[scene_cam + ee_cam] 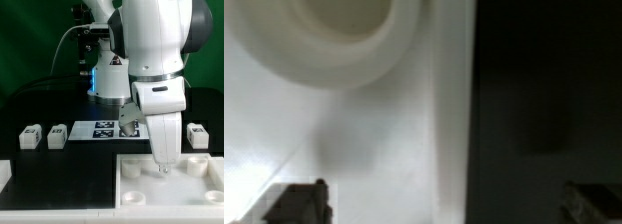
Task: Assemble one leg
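We see hand (160,167) spread, low over white panel (192,190); leg (196,134) on tabletop (40,110) behind, exterior view's right.

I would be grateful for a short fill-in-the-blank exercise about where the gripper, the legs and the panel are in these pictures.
1. The gripper hangs over the white panel with its jaws ____.
2. Two legs lie to the exterior view's ____ of the marker board.
3. The table is ____ in colour.
Missing words: open; left; black.
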`<state>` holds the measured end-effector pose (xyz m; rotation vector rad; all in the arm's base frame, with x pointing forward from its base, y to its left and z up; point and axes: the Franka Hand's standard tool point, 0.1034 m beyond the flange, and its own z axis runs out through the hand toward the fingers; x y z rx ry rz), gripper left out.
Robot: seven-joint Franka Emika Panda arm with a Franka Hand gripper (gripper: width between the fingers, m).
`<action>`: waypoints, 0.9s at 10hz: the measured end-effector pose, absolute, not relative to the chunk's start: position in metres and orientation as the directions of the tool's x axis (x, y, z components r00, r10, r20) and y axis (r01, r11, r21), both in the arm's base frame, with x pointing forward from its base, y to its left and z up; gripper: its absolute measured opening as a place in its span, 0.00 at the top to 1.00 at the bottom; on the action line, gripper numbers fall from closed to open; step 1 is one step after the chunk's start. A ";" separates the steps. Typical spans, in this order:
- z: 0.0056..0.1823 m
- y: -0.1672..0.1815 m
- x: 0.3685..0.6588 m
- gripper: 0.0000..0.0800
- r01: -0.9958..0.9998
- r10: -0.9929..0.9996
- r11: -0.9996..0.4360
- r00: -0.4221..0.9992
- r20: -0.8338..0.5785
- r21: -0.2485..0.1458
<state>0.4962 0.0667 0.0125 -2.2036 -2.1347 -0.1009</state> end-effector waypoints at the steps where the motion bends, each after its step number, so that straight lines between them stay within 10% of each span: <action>1: 0.012 0.066 0.496 0.19 0.999 0.995 -0.032 0.032 0.097 -0.006; 9: 0.060 0.135 0.480 0.19 0.620 0.613 -0.783 0.783 0.104 -0.048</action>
